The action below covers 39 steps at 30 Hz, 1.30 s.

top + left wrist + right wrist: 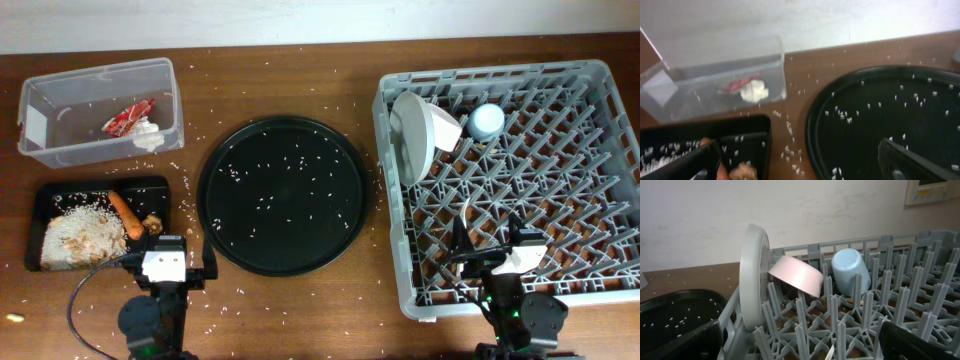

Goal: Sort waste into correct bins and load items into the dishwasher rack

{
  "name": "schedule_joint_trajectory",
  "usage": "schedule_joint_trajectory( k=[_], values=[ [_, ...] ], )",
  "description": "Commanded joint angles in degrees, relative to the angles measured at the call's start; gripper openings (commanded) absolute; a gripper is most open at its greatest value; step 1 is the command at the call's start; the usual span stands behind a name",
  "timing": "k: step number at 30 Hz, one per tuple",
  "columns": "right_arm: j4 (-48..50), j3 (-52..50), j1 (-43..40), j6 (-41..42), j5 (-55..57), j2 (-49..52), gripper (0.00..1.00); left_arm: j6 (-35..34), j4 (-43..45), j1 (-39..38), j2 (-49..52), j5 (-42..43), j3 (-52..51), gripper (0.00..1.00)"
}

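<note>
The grey dishwasher rack (500,75) on the right holds the upright plate (409,135), the pale pink bowl (446,126) leaning on it, the light-blue cup (488,120) and the white fork (464,226). The clear tub (70,95) holds the red wrapper (127,118) and the white napkin (149,136). The shallow black tray (100,184) holds rice, the orange carrot piece (125,214) and brown scraps (153,224). My left gripper (795,167) is open and empty by the tray's right edge. My right gripper (800,347) is open and empty over the rack's front pegs, just above the fork tip (829,353).
A large round black tray (283,240) with scattered rice grains lies in the middle, between the bins and the rack. Loose rice grains dot the brown table (300,80) around it. A wall runs along the table's far edge.
</note>
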Motion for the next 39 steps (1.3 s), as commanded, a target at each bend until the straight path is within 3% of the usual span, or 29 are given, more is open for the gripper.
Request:
schedule_joint_trajectory(
  k=[1,4,39],
  values=[
    [-0.07,-0.46,-0.37,0.24,-0.09,-0.42,0.99,0.72,-5.18,-1.20,-5.99,-2.34,-0.39,0.99],
    [-0.04,-0.46,-0.37,0.24,-0.09,-0.42,0.99,0.74,-4.87,-4.74,-11.93,-5.05,-0.39,0.99],
    [-0.07,-0.46,-0.37,0.24,-0.09,-0.39,0.98,0.72,-5.38,-6.05,-11.78,-5.01,-0.37,0.99]
  ],
)
